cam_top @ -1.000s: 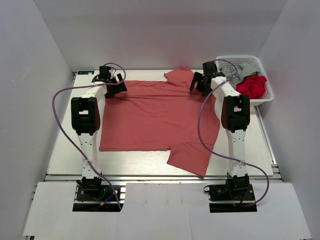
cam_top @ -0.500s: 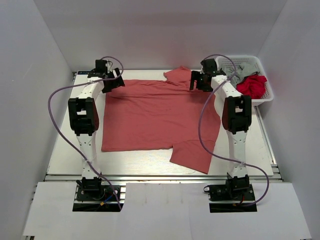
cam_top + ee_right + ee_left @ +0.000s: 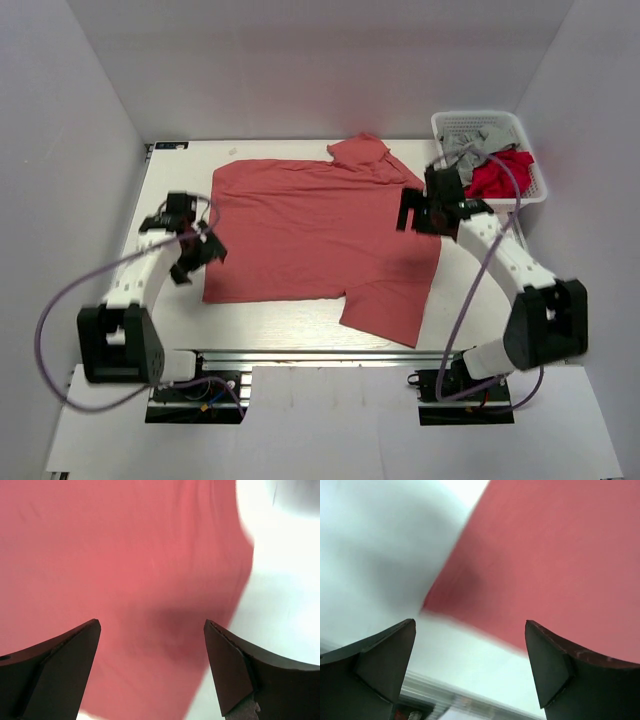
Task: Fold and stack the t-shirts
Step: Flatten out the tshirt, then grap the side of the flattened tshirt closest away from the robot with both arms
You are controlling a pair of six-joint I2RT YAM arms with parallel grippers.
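The salmon-red t-shirt (image 3: pixel 315 232) lies spread flat on the table, one sleeve at the far edge and one at the near edge. My left gripper (image 3: pixel 196 260) is open and empty above the table beside the shirt's near left corner (image 3: pixel 432 602). My right gripper (image 3: pixel 418 212) is open and empty above the shirt's right side (image 3: pixel 125 570). The brighter red t-shirt (image 3: pixel 503 172) and the grey t-shirt (image 3: pixel 470 150) lie crumpled in the basket.
The white mesh basket (image 3: pixel 480 124) stands at the far right corner of the table. A metal rail (image 3: pixel 370 355) runs along the table's near edge. White walls enclose the table on the left, right and back.
Both arms have pulled back from the shirt's far edge toward the near side. The shirt's far edge now lies flat and free. Both wrist views are blurred by motion.
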